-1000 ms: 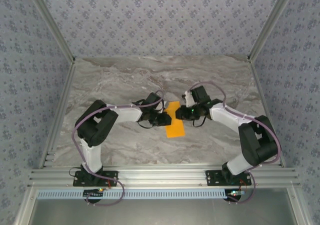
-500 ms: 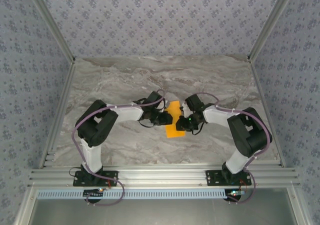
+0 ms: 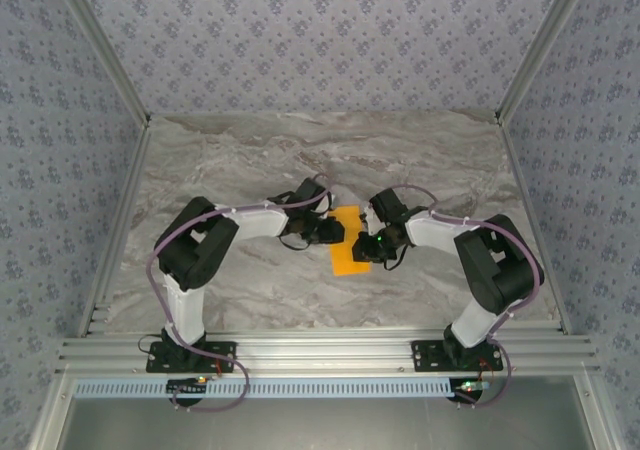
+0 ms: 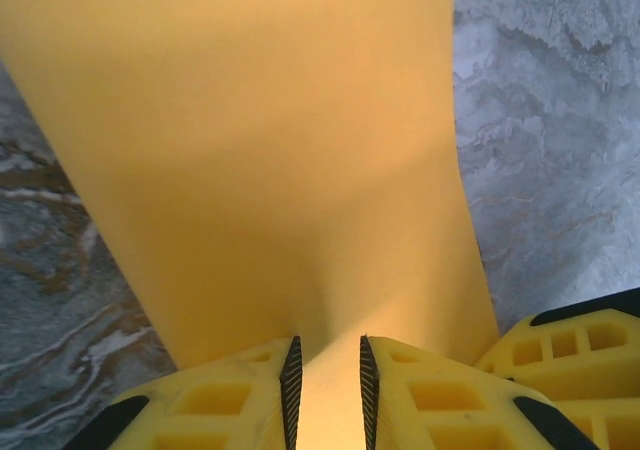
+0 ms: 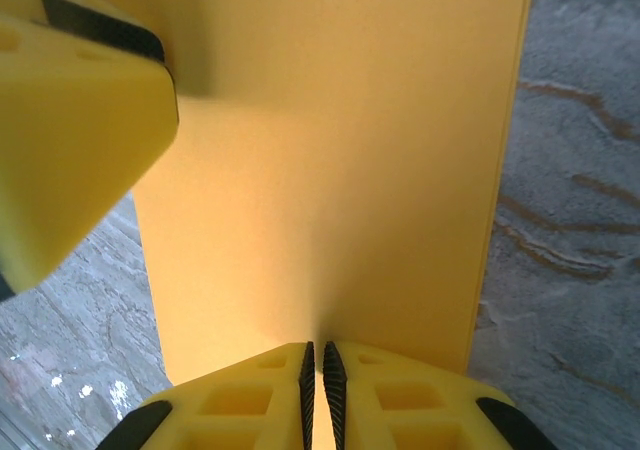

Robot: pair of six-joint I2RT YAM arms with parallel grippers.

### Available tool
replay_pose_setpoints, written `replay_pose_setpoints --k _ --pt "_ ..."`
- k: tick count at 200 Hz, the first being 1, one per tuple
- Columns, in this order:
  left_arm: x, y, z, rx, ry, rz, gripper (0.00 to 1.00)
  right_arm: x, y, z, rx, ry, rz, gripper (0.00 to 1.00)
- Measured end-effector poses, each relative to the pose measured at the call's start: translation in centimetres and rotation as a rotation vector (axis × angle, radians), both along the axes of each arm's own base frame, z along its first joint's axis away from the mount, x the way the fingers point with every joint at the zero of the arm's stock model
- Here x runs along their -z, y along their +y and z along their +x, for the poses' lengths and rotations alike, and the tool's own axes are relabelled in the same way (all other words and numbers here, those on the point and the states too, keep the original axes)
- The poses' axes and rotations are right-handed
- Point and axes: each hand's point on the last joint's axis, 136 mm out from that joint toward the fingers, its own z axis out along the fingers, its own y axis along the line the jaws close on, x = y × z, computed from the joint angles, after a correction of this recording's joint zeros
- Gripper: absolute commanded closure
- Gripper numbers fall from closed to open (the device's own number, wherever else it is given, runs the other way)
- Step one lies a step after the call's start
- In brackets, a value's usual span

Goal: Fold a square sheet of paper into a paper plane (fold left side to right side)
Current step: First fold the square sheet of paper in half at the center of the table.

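Two robot arms are meeting over the middle of a grey marbled surface (image 3: 240,160), both reaching down to the same bright-orange sheet of paper (image 3: 346,258). From above, the sheet is showing as a narrow strip between the two wrists, its long sides running away from the arm bases. The left gripper (image 3: 336,232) is reaching in from the left at the strip's far half. The right gripper (image 3: 364,247) is coming in from the right, slightly nearer the bases.

At the left wrist, the left gripper (image 4: 327,362) is part open over the sheet of paper (image 4: 270,160). The orange paper is passing beneath the dark ribbed pads and dimpling just ahead of them. One yellow finger (image 4: 570,355) of the right gripper is showing at lower right.

At the right wrist, the right gripper (image 5: 320,362) is holding its jaws almost together on the sheet of paper (image 5: 340,150), whose right-hand edge is showing a doubled line. A yellow finger (image 5: 75,120) of the left gripper is sitting at upper left. Whether the strip is lying flat or lifted is hard to tell.
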Motion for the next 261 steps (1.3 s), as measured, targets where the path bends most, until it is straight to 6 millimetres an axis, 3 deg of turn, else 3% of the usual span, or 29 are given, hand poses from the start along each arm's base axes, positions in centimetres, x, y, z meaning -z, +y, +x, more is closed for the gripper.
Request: replay_pose_setpoints --k 91,184,261 --pt "0.2 0.2 2.5 -0.025 0.014 -0.041 0.77 0.1 0.0 0.2 -0.012 -0.01 -0.008 0.83" --pt "0.0 1.2 9.6 -0.129 -0.006 -0.039 0.76 0.1 0.0 0.2 -0.017 -0.016 -0.008 0.83" --pt "-0.2 2.1 12.2 -0.166 -0.036 -0.016 0.73 -0.2 0.4 0.1 -0.025 -0.044 0.035 0.79"
